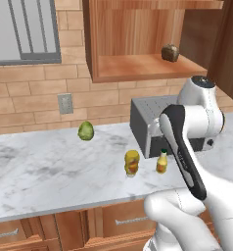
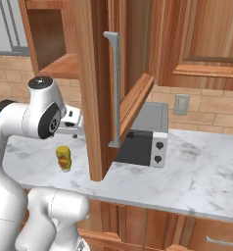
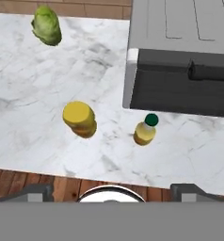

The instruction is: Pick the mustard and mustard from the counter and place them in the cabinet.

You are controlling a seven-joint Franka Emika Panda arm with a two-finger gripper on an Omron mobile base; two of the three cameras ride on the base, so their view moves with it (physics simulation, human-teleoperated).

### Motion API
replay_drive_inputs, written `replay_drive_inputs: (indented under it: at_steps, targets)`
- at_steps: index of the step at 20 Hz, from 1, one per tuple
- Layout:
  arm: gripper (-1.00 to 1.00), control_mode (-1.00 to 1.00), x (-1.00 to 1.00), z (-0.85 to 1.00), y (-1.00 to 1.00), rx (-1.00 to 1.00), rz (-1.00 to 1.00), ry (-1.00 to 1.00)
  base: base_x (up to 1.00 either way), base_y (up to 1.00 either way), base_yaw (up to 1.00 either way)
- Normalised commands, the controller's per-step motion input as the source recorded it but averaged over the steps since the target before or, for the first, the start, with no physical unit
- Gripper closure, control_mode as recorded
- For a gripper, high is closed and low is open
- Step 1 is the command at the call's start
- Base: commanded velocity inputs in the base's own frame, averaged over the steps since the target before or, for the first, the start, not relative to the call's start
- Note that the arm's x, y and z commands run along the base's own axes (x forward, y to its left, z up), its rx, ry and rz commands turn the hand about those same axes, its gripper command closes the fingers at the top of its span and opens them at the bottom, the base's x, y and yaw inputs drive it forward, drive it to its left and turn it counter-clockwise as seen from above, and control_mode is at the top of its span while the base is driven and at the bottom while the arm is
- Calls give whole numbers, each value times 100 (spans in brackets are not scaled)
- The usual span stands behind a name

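Two mustard bottles stand upright on the marbled counter [image 1: 50, 171], in front of a grey appliance. The stubby yellow mustard [image 1: 132, 163] [image 2: 63, 158] [image 3: 79, 118] is on the left. A short gap to its right stands the slim mustard [image 1: 162, 161] [image 3: 146, 130] with a dark green cap. My gripper [image 3: 112, 192] hangs high above the counter's front edge, looking down on both bottles. It is open wide, with nothing between its fingertips [image 3: 34, 192]. The wooden cabinet [image 1: 138, 68] [image 2: 59, 66] is open above the counter.
A grey boxy appliance [image 1: 152, 122] [image 2: 148, 135] [image 3: 180, 61] sits close behind the slim bottle. A green ball [image 1: 85, 131] [image 3: 46, 25] lies at the counter's back left. A dark brown lump [image 1: 170, 52] rests on the cabinet shelf. The open cabinet door [image 2: 118, 88] juts out over the counter.
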Motion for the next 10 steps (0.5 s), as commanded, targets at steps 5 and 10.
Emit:
replay_drive_inputs:
  at_steps: [5,10]
  targets:
    - [-100,-100,-39,-21,-9,0,0,-9,0,0,0]
    - [-100,-100,-21,-20,-11,0,0,-5,0,0,0]
